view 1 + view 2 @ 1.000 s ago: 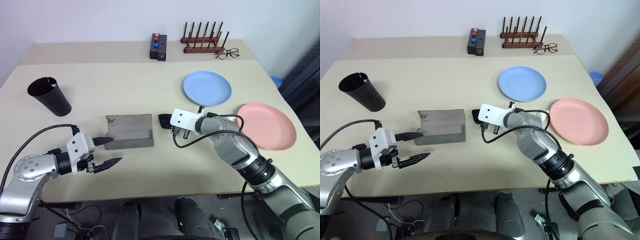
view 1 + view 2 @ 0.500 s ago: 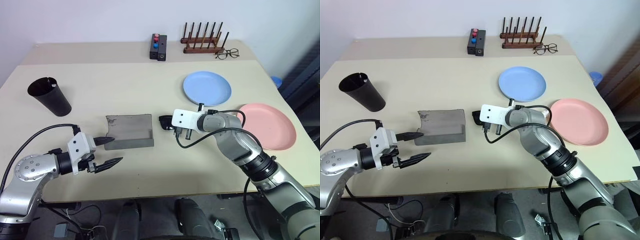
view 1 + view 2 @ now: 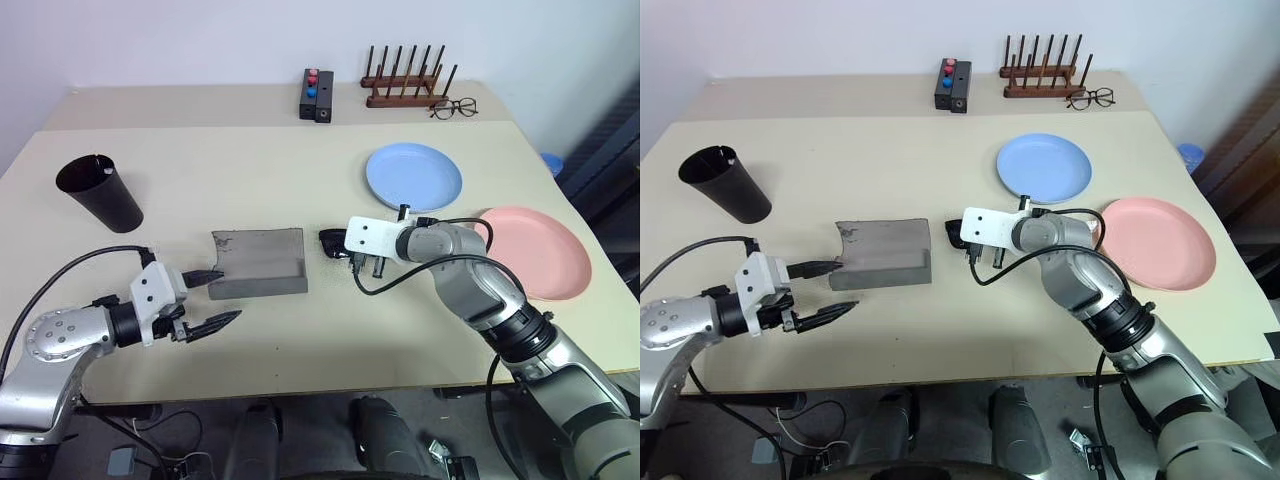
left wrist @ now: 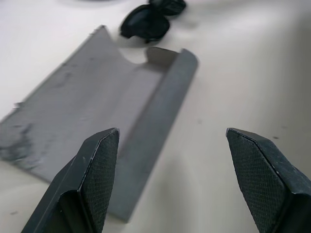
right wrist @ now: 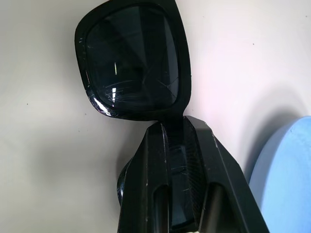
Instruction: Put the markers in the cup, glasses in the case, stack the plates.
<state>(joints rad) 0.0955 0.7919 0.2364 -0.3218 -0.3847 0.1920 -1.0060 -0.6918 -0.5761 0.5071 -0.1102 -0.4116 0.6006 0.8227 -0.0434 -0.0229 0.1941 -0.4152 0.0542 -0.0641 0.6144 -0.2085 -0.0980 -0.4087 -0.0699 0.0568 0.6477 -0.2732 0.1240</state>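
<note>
From the head we look forward and down over the beige rectangular table [image 3: 280, 330], its far edge and the wall included; both eye views share this whole scene, slightly offset sideways; our left wrist camera sits low and close, facing along the open grey felt case [image 4: 92, 102] toward the black thick-framed sunglasses [image 4: 148, 22]; our right wrist camera is nearer still, pressed up against those sunglasses.

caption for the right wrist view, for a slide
Right hand shut on the sunglasses at the bridge, beside the blue plate.
</note>
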